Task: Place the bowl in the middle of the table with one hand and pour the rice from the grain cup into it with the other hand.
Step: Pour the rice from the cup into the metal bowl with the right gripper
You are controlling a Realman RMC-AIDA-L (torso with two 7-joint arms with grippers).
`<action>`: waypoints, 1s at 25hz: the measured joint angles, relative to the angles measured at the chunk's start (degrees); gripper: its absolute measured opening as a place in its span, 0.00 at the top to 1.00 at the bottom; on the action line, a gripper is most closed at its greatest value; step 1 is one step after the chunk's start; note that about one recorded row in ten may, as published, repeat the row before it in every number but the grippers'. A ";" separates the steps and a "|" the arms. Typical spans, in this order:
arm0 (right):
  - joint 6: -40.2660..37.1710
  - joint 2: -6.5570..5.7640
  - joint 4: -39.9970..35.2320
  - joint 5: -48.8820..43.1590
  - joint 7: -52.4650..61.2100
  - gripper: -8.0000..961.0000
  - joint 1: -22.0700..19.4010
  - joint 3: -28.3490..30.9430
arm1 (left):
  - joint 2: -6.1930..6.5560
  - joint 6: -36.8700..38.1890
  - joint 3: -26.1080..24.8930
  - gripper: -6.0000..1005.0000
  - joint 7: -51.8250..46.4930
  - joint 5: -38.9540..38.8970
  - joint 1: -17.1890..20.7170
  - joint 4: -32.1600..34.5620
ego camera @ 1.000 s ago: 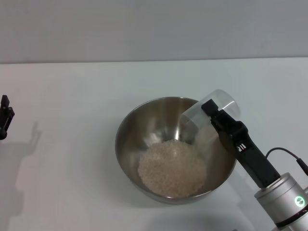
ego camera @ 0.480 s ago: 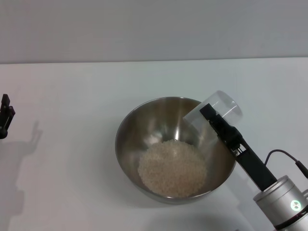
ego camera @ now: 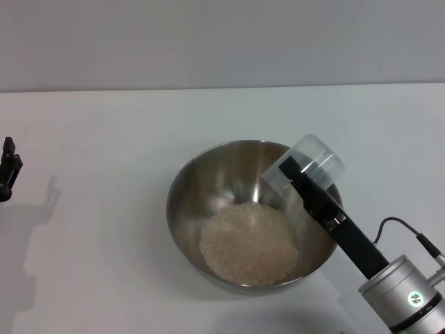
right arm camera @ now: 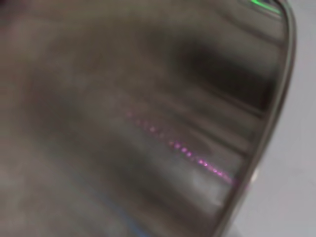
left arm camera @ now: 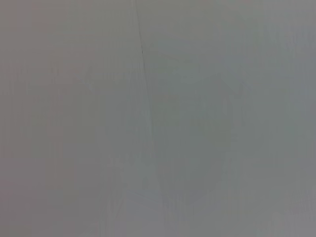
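The steel bowl [ego camera: 201, 188] stands in the middle of the white table [ego camera: 104, 139] with a heap of rice [ego camera: 249, 242] in its bottom. My right gripper [ego camera: 295, 170] is shut on the clear grain cup [ego camera: 309, 161], held tipped on its side over the bowl's right rim, mouth toward the bowl. The cup looks empty. The bowl's brushed inner wall [right arm camera: 148, 123] fills the right wrist view. My left gripper [ego camera: 7, 177] hangs at the far left edge of the head view, away from the bowl.
The left wrist view shows only a plain grey surface. The table's far edge meets a grey wall [ego camera: 222, 42] behind the bowl.
My right arm has drawn a little left and turned, and the tipped cup has rotated slightly with it over the bowl's rim. The rice heap and left gripper have not moved.
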 joint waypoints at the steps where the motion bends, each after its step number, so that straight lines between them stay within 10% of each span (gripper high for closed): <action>1: 0.30 0.00 0.00 -0.01 -0.64 0.98 0.02 0.00 | 0.00 -0.03 0.00 0.17 0.00 0.00 0.00 0.00; 25: 3.36 0.00 0.87 -2.09 -8.07 0.98 0.59 2.54 | 0.00 -0.09 0.70 0.17 0.00 0.00 0.00 0.00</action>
